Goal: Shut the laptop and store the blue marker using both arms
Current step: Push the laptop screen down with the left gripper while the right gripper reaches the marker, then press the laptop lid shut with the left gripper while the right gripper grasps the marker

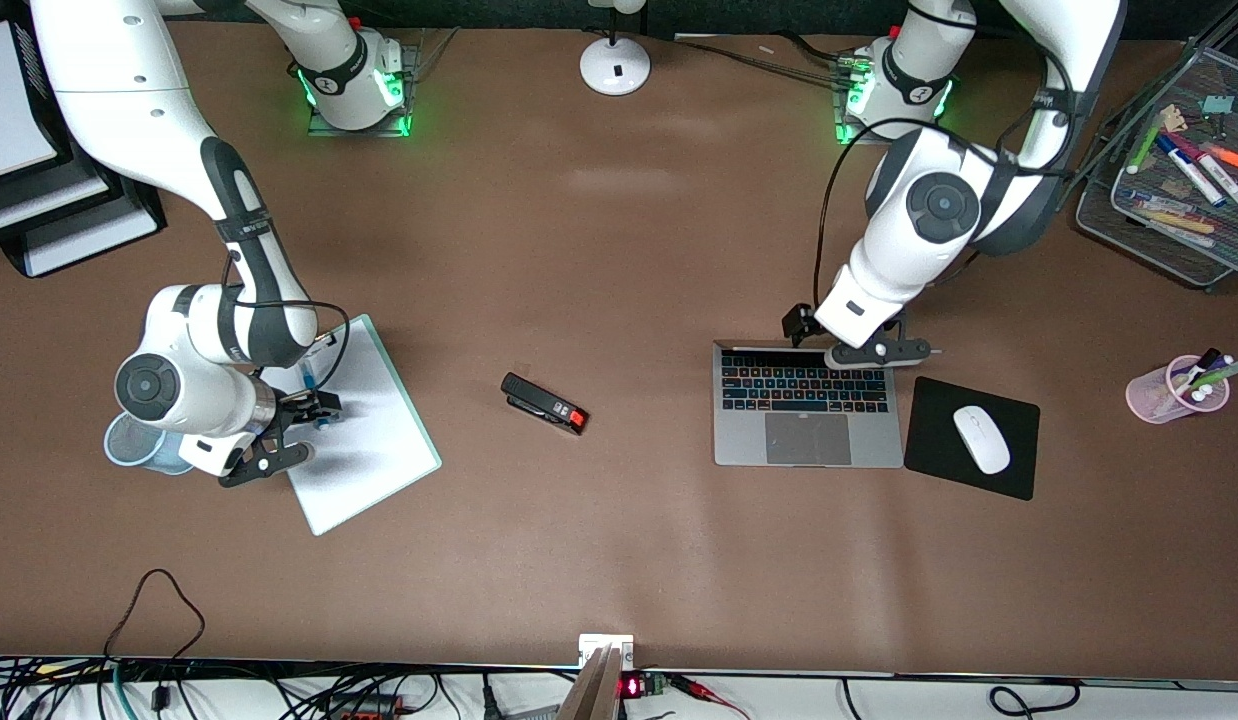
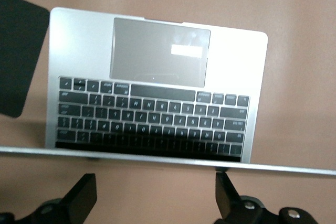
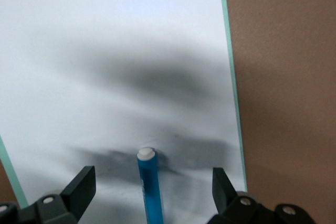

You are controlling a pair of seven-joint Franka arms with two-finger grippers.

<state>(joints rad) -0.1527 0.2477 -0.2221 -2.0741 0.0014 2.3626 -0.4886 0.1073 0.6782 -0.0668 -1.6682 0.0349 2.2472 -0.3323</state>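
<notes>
**Right gripper [image 3: 149, 184] spread wide around blue marker [image 3: 149, 182]**

Straddling the marker on the white board [image 1: 364, 440], fingers apparently clear of its barrel. Left gripper [image 2: 152, 198] parted wide at the open laptop's [image 1: 809, 410] upright screen edge, holding nothing.

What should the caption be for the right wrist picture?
Right gripper open around the blue marker on the whiteboard.

Blue marker [image 3: 148, 184] on whiteboard [image 1: 364, 430]
</notes>
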